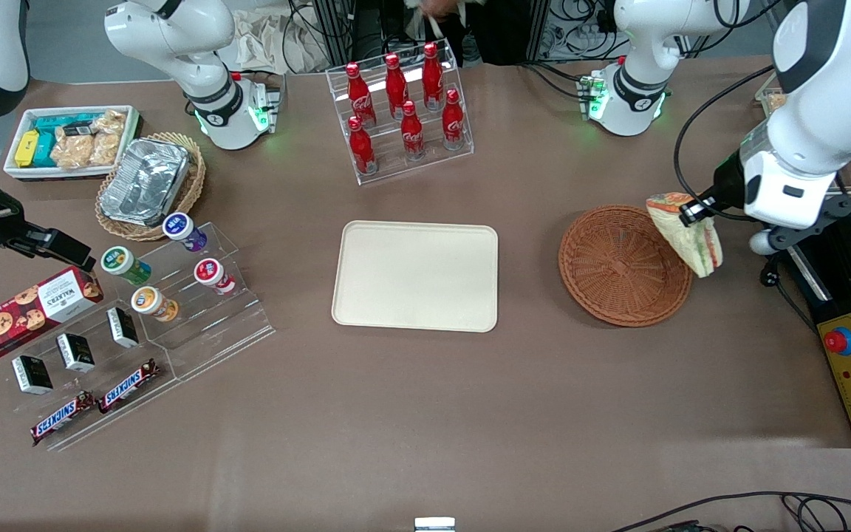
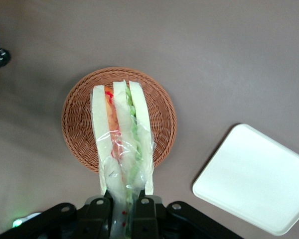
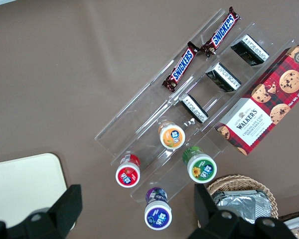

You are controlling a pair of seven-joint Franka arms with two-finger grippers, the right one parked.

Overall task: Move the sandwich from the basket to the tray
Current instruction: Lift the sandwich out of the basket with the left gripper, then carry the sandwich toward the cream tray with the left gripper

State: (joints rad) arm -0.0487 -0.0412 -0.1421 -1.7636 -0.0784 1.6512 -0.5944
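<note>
My jaws [image 2: 123,206] are clamped on the sandwich [image 2: 122,144], gripping it at one end so the wedge sticks out from between them, wrapped in clear film, its bread slices and orange and green filling edge-on to my wrist camera. I hold it lifted clear above the basket [image 2: 82,124]; nothing else lies in the basket. From the front, my jaws [image 1: 691,213] pinch the upper part of the sandwich [image 1: 691,240], which hangs tilted over the basket's [image 1: 617,270] rim on the side toward my end of the table.

The tray [image 1: 414,275] lies flat near the middle of the table, beside the basket toward the parked arm's end and apart from it, with only bare table between the two. Its corner [image 2: 249,174] shows in my wrist view too.

Farther from the front camera than the tray stands a clear rack of red bottles [image 1: 402,111]. Toward the parked arm's end sit a stepped clear stand with small cups [image 1: 167,281], chocolate bars [image 1: 93,403], a red cookie box [image 1: 30,310], a paler wicker basket holding a foil container [image 1: 146,181], and a white bin of snacks [image 1: 71,140].
</note>
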